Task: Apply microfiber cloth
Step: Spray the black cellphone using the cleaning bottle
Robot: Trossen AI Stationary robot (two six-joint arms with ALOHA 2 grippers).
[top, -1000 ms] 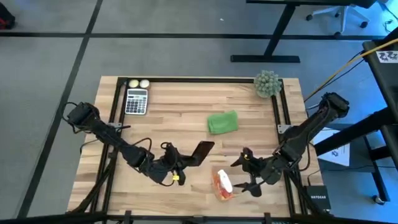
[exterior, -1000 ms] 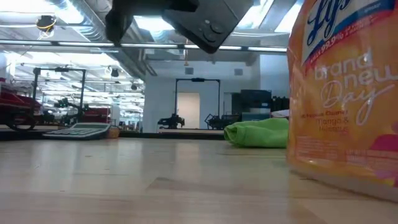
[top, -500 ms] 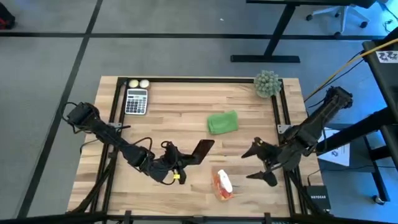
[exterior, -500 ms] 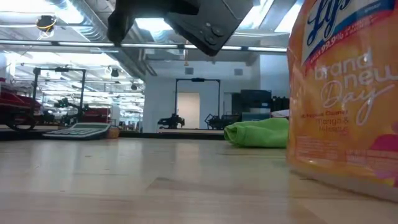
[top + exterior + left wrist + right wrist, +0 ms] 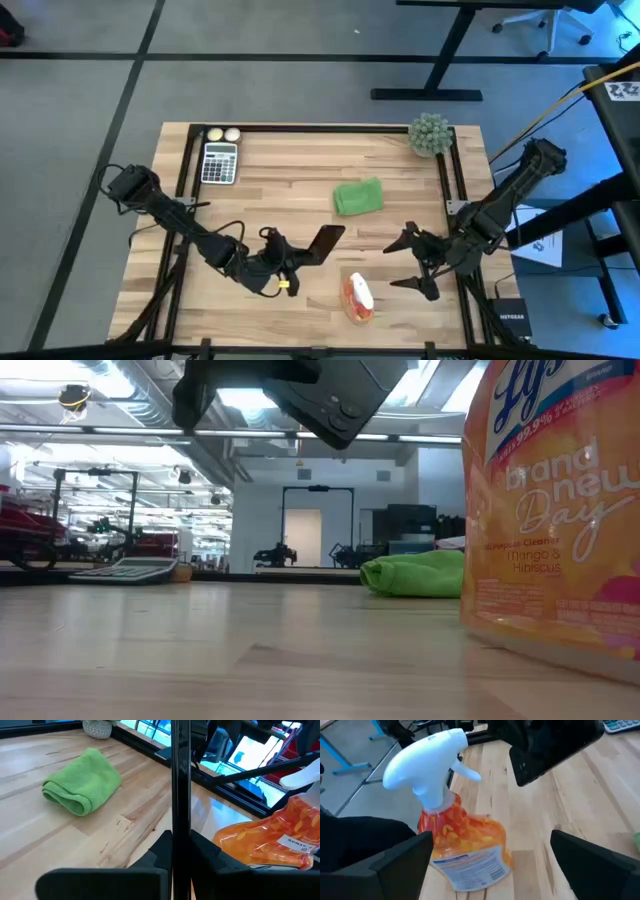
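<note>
The bright green microfiber cloth point(image 5: 358, 196) lies folded flat on the wooden table, right of centre; no gripper touches it. It also shows in the left wrist view point(image 5: 82, 782) and the low view point(image 5: 415, 573). My left gripper point(image 5: 290, 260) is shut on a black phone point(image 5: 326, 240) near the table's front middle, held above the wood point(image 5: 330, 395). My right gripper point(image 5: 415, 262) stands open just right of an orange spray bottle point(image 5: 357, 297), which stands upright on its base point(image 5: 455, 825). My left gripper pinches the phone's two flat faces between its fingers, at the phone's near-left end point(image 5: 180, 847). The fingers point(image 5: 205, 855) come roughly level from the table's left. The phone is lifted clear of the table and tilted, its free end toward the cloth.
A grey-green spiky ball plant point(image 5: 429, 133) sits at the far right corner. A calculator point(image 5: 219, 162) and two pale balls point(image 5: 222, 134) are at the far left. Bare wood lies between the cloth and the phone.
My right gripper has drawn back from the spray bottle, toward the table's right edge and slightly toward the far edge. The bottle has stayed standing where it was. The phone and the cloth have kept their places.
</note>
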